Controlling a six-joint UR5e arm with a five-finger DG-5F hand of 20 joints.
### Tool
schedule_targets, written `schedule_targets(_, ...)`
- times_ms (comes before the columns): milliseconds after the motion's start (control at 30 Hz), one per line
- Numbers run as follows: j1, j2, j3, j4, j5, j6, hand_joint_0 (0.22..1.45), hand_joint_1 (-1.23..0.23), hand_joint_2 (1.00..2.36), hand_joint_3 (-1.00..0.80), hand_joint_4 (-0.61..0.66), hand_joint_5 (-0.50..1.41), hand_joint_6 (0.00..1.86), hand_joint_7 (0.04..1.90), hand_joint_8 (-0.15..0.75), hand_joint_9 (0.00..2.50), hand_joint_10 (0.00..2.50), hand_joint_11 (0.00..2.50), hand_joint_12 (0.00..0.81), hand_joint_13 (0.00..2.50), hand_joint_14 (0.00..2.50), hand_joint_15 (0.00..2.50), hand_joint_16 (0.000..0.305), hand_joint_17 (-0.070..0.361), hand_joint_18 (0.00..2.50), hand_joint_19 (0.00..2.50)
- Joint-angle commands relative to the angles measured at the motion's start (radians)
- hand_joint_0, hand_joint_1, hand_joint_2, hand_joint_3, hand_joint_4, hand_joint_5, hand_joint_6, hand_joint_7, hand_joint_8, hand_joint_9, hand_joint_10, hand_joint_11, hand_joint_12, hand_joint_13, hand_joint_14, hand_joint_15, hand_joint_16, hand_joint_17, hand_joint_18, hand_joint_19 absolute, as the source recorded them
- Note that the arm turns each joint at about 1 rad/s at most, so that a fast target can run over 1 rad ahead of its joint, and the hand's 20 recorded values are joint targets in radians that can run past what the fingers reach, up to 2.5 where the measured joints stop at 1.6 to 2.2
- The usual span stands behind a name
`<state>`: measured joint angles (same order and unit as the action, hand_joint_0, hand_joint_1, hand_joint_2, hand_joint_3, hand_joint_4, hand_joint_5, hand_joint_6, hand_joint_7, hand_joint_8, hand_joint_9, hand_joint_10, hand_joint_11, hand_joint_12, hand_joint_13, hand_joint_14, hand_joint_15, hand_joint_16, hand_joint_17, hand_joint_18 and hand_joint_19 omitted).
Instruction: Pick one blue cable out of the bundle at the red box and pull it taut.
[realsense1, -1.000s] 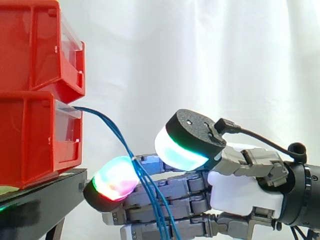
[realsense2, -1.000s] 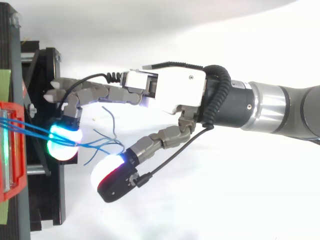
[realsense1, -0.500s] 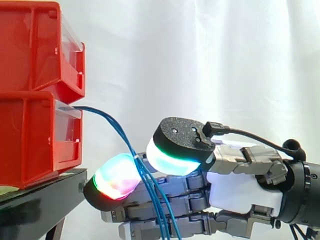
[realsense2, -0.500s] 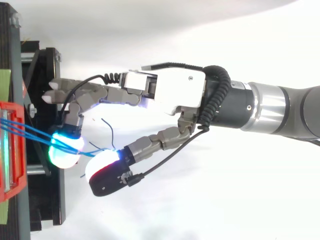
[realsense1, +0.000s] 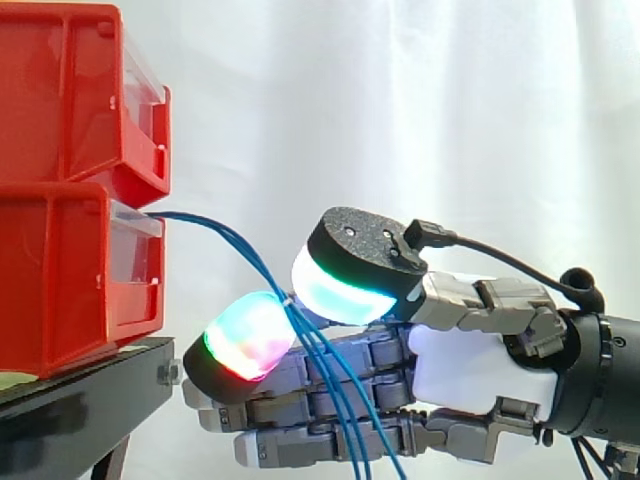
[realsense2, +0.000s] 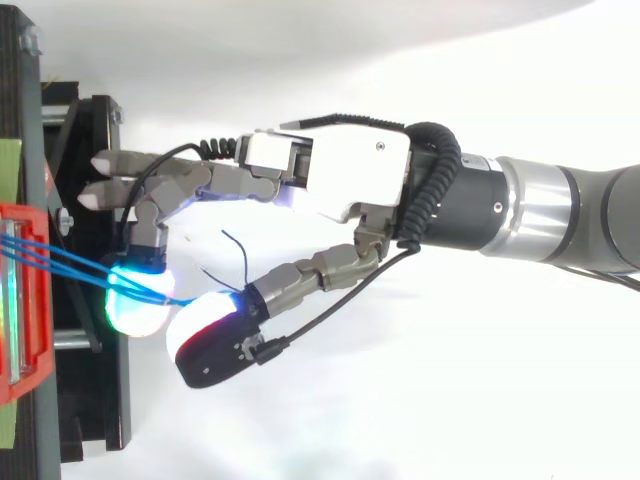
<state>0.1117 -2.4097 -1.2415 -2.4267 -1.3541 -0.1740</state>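
Observation:
Several thin blue cables (realsense1: 215, 232) leave the front of the lower red bin (realsense1: 60, 280) and curve down to the right. My hand (realsense1: 480, 365) reaches in from the right, level with the black stand's top. Its thumb pad (realsense1: 345, 285) and one glowing finger pad (realsense1: 248, 335) are still apart, with the cables running between them. Below the pads the cables hang down across the other, straighter fingers. From above, the cables (realsense2: 60, 265) run from the bin (realsense2: 20, 300) into the gap between the two pads of the hand (realsense2: 340, 175), and a loose end (realsense2: 238, 250) sticks out behind them.
A second red bin (realsense1: 70, 100) is stacked on the lower one. Both rest on the black stand (realsense1: 80, 390), whose edge lies just left of the fingertips. A white curtain hangs behind.
The thumb pad has swung in towards the finger pad and narrowed the gap, but the pads have not yet closed on the blue cables. The hand has lifted a little.

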Motion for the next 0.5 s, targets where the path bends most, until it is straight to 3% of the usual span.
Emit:
schedule_targets(0, 0.000, 0.000, 0.001, -0.002, 0.000, 0.008, 0.56, -0.72, 1.01, -0.22, 0.21, -0.15, 0.89, 0.88, 0.303, 0.25, 0.00, 0.07, 0.357, 0.09, 0.00, 0.09, 0.052, 0.116, 0.00, 0.00)
schedule_targets(200, -0.001, 0.001, 0.011, -0.002, 0.000, 0.024, 0.58, -0.76, 1.00, -0.07, 0.14, -0.13, 0.91, 0.93, 0.372, 0.37, 0.00, 0.09, 0.405, 0.23, 0.00, 0.09, 0.062, 0.140, 0.03, 0.00)
schedule_targets(467, -0.001, 0.001, 0.022, -0.011, 0.000, 0.033, 0.62, -0.87, 1.01, -0.12, 0.06, -0.15, 0.91, 1.01, 0.315, 0.35, 0.00, 0.09, 0.359, 0.22, 0.00, 0.07, 0.053, 0.118, 0.05, 0.00)
